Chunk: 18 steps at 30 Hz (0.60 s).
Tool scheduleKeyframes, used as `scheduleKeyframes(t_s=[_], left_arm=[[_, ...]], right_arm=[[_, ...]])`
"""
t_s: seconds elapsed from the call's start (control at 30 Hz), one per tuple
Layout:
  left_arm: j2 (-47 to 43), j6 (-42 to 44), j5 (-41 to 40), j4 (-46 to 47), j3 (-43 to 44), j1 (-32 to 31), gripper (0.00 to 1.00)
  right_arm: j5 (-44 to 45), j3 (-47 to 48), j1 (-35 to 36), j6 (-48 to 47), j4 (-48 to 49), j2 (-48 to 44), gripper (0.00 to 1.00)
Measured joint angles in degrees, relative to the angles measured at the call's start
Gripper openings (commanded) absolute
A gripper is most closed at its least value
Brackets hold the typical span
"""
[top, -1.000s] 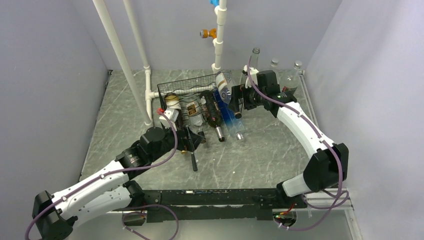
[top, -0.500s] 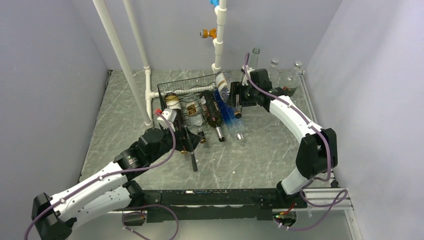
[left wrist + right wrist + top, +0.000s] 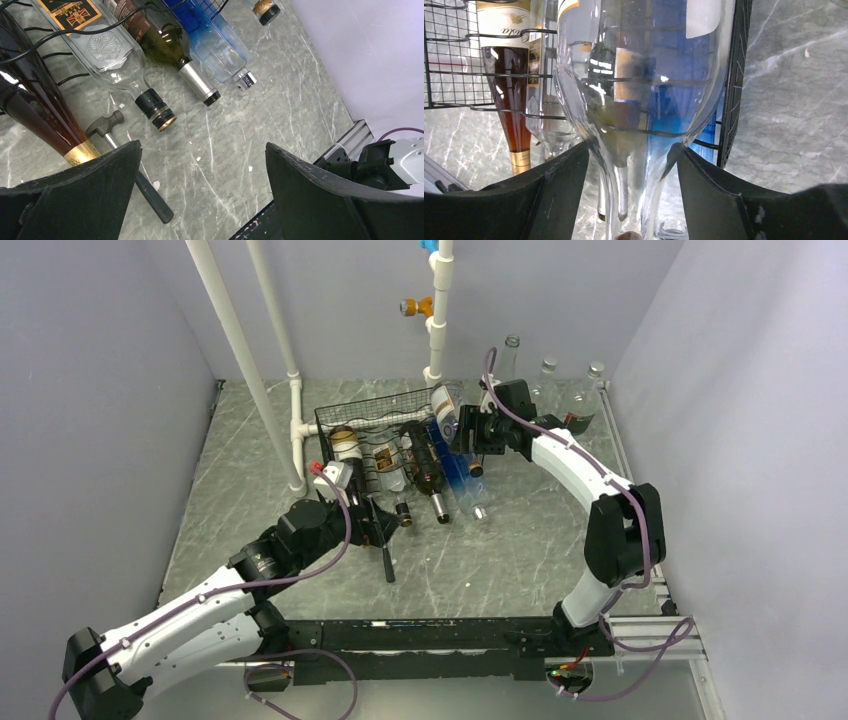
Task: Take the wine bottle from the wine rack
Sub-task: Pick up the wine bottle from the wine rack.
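Since the earlier frame, the right arm has folded its elbow in and lowered the right gripper point(image 3: 631, 150) slightly at the right end of the black wire-mesh rack point(image 3: 370, 415). The left arm has stayed almost still in front of the rack.

**Right arm.** Its jaws stand spread on either side of the shoulder of a clear glass bottle point(image 3: 639, 90). The black fingers point(image 3: 549, 200) appear to reach the glass outline, but no firm clamp is evident.

**Task object.** The clear glass bottle lies on the rack's upper wires at the right end. Its base is raised toward the back and its corked neck points out over the grey marbled table point(image 3: 280, 100). It is not lifted.

**Left arm.** The left gripper point(image 3: 202, 150) hangs released and empty, well above the table in front of the rack.

**Other contents.** Four more bottles lie in the rack with their necks projecting forward:
- an amber bottle with gold foil point(image 3: 35, 115)
- a clear bottle with a black cap point(image 3: 112, 55)
- a green bottle with a silver capsule point(image 3: 170, 50)
- a blue bottle point(image 3: 215, 35)

A small hammer with a black handle point(image 3: 135, 170) lies on the table beside the amber bottle's neck.

**Progress.** In my assessment, only the approach is complete. Still to do are closing on the bottle, drawing it clear of the wires without snagging, and setting it down off the rack. Smooth glass held at a tapering shoulder could slip, so the grip should be checked before any lift.
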Motion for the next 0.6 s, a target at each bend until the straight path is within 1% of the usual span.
scheduleKeyframes(t_s=[0.07, 0.13, 0.3, 0.37, 0.43, 0.5, 0.57, 0.6], left_arm=[[0.04, 0.0, -0.02, 0.02, 0.0, 0.0, 1.0], [0.15, 0.0, -0.02, 0.02, 0.0, 0.0, 0.99], [0.52, -0.24, -0.02, 0.04, 0.0, 0.0, 0.99], [0.52, -0.31, -0.02, 0.04, 0.0, 0.0, 0.99], [0.52, -0.37, -0.07, 0.02, 0.0, 0.0, 1.0], [0.5, -0.37, -0.24, 0.02, 0.0, 0.0, 1.0], [0.48, -0.37, -0.46, 0.04, 0.0, 0.0, 0.99], [0.48, -0.37, -0.5, 0.04, 0.0, 0.0, 0.99]], right_arm=[[-0.33, -0.02, 0.0, 0.42, 0.2, 0.24, 0.63], [-0.39, -0.07, 0.0, 0.83, 0.28, 0.26, 0.53], [-1.31, -0.72, -0.26, 1.99, 1.18, 0.37, 0.48], [-1.55, -1.14, -0.42, 2.34, 1.9, 0.37, 0.44], [-2.16, -1.7, -0.7, 2.86, 3.06, 0.37, 0.37], [-3.02, -2.54, -1.05, 3.54, 4.42, 0.35, 0.25], [-4.22, -3.41, -1.64, 4.24, 5.88, 0.31, 0.09], [-5.14, -4.02, -2.08, 4.68, 6.8, 0.24, 0.04]])
